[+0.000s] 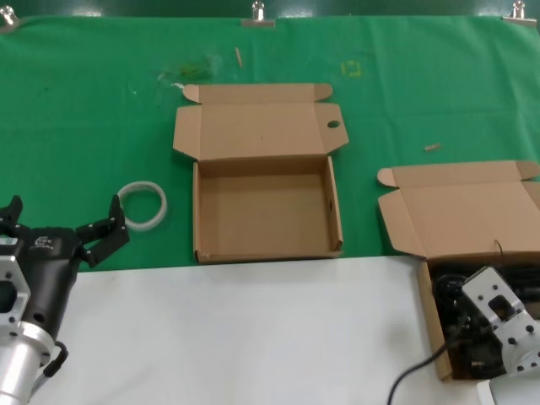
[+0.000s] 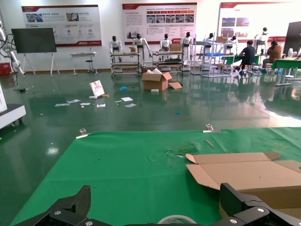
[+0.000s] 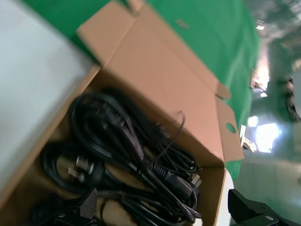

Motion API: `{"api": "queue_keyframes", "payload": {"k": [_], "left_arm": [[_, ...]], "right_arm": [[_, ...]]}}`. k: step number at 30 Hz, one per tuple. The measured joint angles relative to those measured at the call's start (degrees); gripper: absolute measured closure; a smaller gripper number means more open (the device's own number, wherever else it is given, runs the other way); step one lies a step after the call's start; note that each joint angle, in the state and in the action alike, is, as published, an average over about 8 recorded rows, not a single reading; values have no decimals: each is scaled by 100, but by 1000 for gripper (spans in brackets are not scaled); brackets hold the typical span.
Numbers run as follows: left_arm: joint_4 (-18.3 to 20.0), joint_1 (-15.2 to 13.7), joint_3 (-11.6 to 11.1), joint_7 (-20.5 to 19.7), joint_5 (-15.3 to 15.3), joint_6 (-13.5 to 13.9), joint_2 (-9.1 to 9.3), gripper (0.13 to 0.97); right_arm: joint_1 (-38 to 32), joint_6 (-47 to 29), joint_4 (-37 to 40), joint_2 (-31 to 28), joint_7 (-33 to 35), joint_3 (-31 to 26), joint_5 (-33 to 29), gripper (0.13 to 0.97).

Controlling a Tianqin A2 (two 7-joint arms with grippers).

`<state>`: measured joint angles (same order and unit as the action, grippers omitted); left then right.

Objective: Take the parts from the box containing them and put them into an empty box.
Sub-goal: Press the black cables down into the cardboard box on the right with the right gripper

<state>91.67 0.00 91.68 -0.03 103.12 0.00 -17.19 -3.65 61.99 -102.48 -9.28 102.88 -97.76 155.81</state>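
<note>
Right end effector [image 3: 164,212]: spread open, nothing held, poised over the parts [image 3: 136,155] in the box containing them [image 1: 460,215] at the counter's right edge.
Left end effector [image 1: 63,232]: open, parked near the left edge.
Advice: one coiled bundle is best closed on mid-length, since the cables lie tangled.
Views: the tangle is shown best by the right wrist; the empty box [image 1: 266,215], mid-counter, is shown whole only by the head view.

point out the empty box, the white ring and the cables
empty box [image 1: 266,215], head view, bare floor
white ring [image 1: 143,205], head view, its rim
cables [image 3: 127,136], right wrist view, a black loop
</note>
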Motion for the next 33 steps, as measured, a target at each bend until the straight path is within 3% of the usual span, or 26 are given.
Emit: {"api": "queue_keyframes", "payload": {"k": [6,18,24,33], "left_arm": [[0,0,0,-1,0,0,0,132],[0,0,0,0,-1,0,0,132],[0,0,0,1,-1,0,0,132],[0,0,0,1,-1,0,0,132]], "right_arm": [[-224,176,179,6,1589,379,154,129],[-688,-192,327,55,4556,2172,191,129],[-771,-336,391,112,4934,2444,192,129],[-740,-417,428,340,4598,2221,192,129]]}}
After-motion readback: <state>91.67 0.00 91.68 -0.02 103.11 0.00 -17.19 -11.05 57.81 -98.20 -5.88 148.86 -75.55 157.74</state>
